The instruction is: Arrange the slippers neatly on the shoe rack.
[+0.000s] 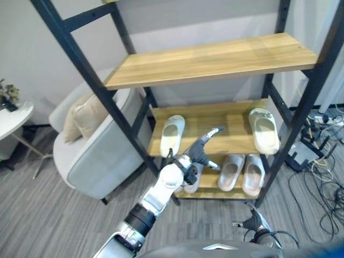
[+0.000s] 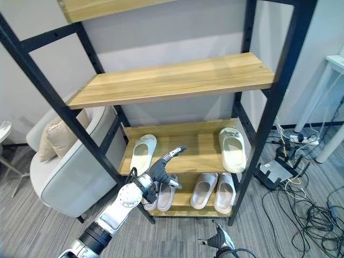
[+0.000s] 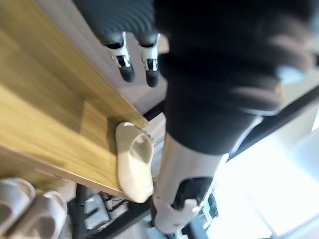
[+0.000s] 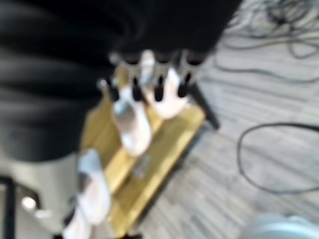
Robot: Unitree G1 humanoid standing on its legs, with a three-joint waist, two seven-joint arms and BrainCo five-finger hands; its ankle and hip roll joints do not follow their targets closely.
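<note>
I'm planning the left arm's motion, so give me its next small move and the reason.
Probably ease the left hand forward and to its left onto the left slipper on the middle shelf, to slide it toward the right slipper. The two lie far apart at opposite ends, while the bottom shelf's slippers sit paired. The hand hovers open, holding nothing.

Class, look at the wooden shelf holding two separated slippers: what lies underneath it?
Under the middle wooden shelf: a pale slipper pair at right; another slipper at left, partly covered by the left hand.
</note>
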